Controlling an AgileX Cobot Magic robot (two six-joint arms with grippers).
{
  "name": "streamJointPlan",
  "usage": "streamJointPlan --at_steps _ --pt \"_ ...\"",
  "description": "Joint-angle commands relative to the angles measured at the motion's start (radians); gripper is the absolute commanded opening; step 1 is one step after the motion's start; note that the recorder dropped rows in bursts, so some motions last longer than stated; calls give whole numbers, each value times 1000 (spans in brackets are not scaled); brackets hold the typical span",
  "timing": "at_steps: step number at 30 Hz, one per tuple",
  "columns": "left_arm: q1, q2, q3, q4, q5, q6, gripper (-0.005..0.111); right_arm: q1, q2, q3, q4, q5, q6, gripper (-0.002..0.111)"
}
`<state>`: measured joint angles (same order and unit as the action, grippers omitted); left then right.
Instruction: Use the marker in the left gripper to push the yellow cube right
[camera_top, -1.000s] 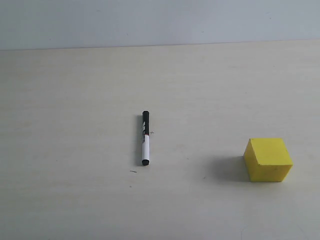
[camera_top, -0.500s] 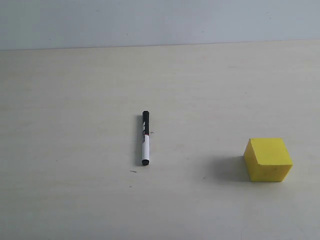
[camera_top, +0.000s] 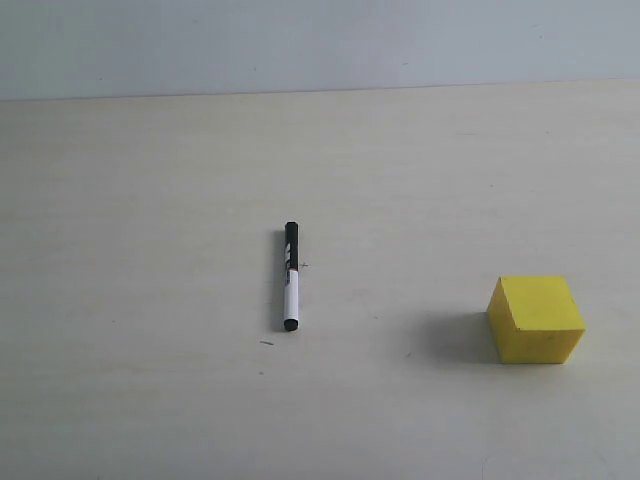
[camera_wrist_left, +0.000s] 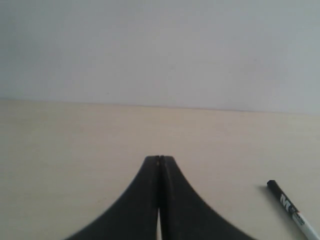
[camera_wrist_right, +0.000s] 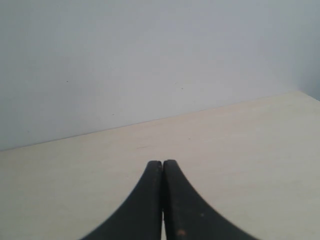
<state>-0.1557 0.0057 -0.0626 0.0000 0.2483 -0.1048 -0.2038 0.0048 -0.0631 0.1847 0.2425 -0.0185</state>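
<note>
The marker (camera_top: 291, 277) lies flat on the pale table near the middle of the exterior view, black cap pointing away, white barrel toward the front. Its capped end also shows in the left wrist view, the marker (camera_wrist_left: 292, 210) lying well off to one side of my left gripper (camera_wrist_left: 160, 159), which is shut with nothing between its fingers. The yellow cube (camera_top: 536, 319) sits on the table to the right of the marker, apart from it. My right gripper (camera_wrist_right: 162, 163) is shut and empty over bare table. Neither gripper appears in the exterior view.
A pale wooden tabletop (camera_top: 150, 300) runs back to a plain light grey wall (camera_top: 320, 40). A tiny dark speck (camera_top: 267, 343) lies just in front of the marker.
</note>
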Motion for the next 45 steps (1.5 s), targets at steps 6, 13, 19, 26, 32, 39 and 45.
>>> streamJointPlan --at_steps 6,13,19,26,32,39,45 --pt "9 -6 63 0 36 7 0 -5 -5 6 -1 -5 -9 0" --pt "9 -6 63 0 70 16 0 -5 -5 6 -1 -5 -9 0" --pt "9 -6 63 0 70 16 0 -5 -5 6 -1 -5 -9 0" --pt "9 -6 63 0 70 16 0 -5 -5 6 -1 -5 -9 0" --pt "9 -6 63 0 70 16 0 -5 -5 6 -1 -5 -9 0" --pt "9 -6 63 0 70 18 0 -5 -5 6 -1 -5 -9 0" --pt "9 -6 63 0 70 18 0 -5 -5 6 -1 -5 -9 0"
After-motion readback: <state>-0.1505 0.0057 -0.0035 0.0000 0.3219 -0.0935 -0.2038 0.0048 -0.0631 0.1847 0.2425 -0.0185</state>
